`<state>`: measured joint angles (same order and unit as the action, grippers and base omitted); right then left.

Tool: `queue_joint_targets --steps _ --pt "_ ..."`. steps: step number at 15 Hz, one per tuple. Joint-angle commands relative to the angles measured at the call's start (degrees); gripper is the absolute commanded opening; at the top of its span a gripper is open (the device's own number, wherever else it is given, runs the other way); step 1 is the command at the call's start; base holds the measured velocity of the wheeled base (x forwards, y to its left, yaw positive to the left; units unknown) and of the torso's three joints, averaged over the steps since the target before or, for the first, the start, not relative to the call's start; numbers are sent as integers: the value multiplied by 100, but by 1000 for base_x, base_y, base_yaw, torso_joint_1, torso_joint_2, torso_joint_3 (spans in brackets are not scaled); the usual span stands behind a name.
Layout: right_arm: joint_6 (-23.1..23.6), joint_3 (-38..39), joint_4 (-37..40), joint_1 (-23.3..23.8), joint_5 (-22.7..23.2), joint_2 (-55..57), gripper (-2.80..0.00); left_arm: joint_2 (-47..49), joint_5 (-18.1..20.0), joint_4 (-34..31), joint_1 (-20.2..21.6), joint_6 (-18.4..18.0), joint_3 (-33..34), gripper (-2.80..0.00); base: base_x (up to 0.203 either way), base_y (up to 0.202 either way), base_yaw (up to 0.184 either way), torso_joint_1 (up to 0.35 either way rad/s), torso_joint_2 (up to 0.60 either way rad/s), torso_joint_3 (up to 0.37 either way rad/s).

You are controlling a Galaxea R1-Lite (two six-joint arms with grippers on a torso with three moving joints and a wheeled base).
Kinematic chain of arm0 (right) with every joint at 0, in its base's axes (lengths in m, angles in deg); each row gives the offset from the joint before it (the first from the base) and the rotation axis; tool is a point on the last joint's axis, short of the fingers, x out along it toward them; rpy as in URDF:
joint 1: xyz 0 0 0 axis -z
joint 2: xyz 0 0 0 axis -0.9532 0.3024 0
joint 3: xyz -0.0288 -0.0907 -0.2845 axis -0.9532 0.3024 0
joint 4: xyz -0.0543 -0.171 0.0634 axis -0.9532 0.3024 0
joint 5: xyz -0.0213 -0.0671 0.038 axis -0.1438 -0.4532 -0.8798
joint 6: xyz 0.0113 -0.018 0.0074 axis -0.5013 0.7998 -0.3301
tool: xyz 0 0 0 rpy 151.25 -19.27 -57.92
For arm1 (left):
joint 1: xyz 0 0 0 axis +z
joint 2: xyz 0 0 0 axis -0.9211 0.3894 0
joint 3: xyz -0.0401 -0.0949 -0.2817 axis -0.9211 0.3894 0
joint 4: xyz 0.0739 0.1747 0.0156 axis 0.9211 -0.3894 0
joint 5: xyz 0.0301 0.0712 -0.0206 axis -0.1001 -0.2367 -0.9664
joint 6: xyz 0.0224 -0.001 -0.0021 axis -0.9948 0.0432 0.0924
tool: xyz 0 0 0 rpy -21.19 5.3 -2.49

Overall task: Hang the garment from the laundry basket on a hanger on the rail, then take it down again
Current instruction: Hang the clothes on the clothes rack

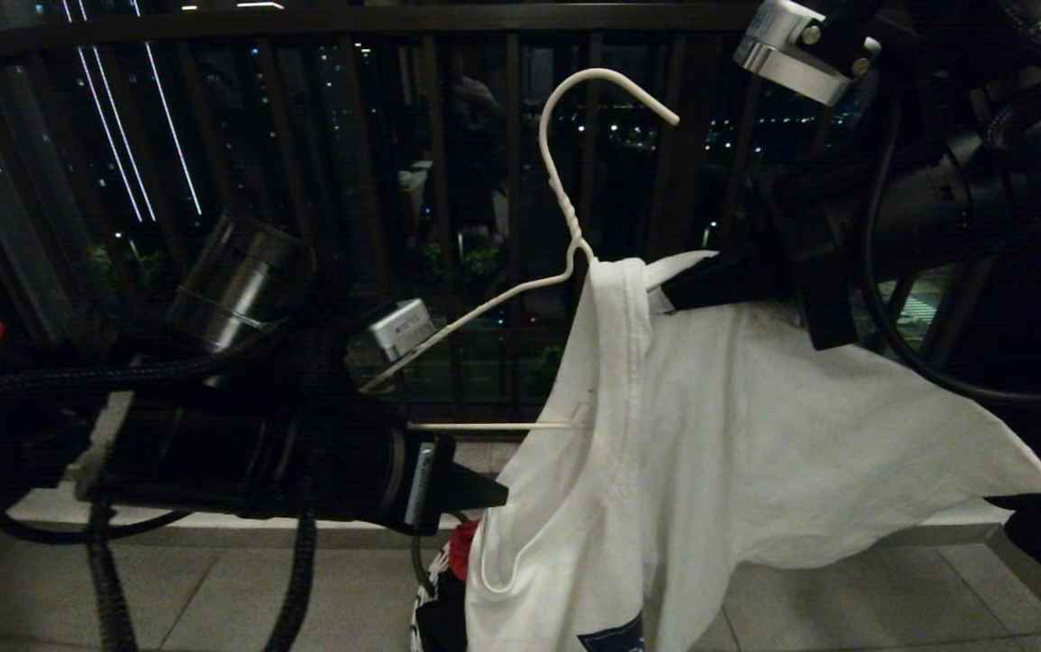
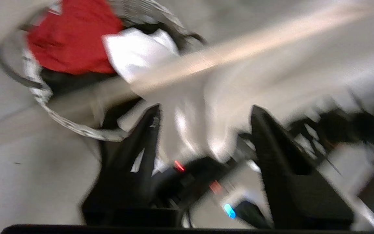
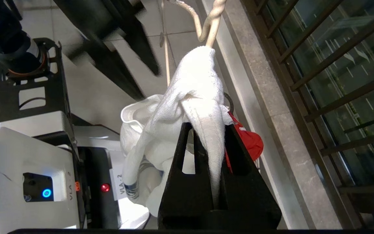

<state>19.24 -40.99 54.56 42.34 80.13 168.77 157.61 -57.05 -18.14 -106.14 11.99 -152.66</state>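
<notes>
The white wire hanger (image 1: pixel 566 190) stands upright in mid-air, hook on top, its twisted neck (image 3: pixel 214 16) close before the right wrist. The white garment (image 1: pixel 711 435) hangs over its right shoulder, with a dark blue graphic at the lower edge. My right gripper (image 1: pixel 679 290) is shut on a bunched fold of the garment (image 3: pixel 203 97) at that shoulder; whether the wire is pinched too is hidden. My left gripper (image 1: pixel 484 493) sits just under the hanger's bottom bar, open, its fingers (image 2: pixel 148 130) spread around blurred white cloth. The laundry basket (image 2: pixel 60 123) lies below. No clothes rail is in view.
A red cloth (image 2: pixel 73 35) and dark clothing fill the basket (image 1: pixel 434 580) on the tiled floor. The dark balcony railing (image 1: pixel 394 181) stands right behind the hanger, above a stone kerb (image 3: pixel 271 97). My white base (image 3: pixel 27 162) is below the right arm.
</notes>
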Motion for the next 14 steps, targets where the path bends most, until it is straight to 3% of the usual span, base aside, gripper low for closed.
queue_joint_targets --steps 1,3,7,8,9,12,14 --pt "16 -6 23 0 18 -18 -280 330 -284 83 -166 35 107 0 0 0 0 0 0 0" --pt "16 3 23 0 18 -52 -280 460 -316 91 -167 50 107 0 0 0 0 0 0 0" --pt "16 3 32 0 18 -103 -280 677 -1003 112 -207 88 98 0 0 0 0 0 0 0" --pt "16 12 32 0 18 -112 -280 669 -1010 176 -207 88 114 -29 0 0 0 0 0 0" --pt "16 21 32 0 18 -112 -280 676 -1017 305 -207 85 178 -280 0 0 0 0 0 0" --pt "16 30 32 6 18 -112 -280 651 -1037 478 -198 71 230 -280 0 0 0 0 0 0" --pt "16 38 41 64 18 -112 -280 673 -1310 478 -190 71 224 -280 0 0 0 0 0 0"
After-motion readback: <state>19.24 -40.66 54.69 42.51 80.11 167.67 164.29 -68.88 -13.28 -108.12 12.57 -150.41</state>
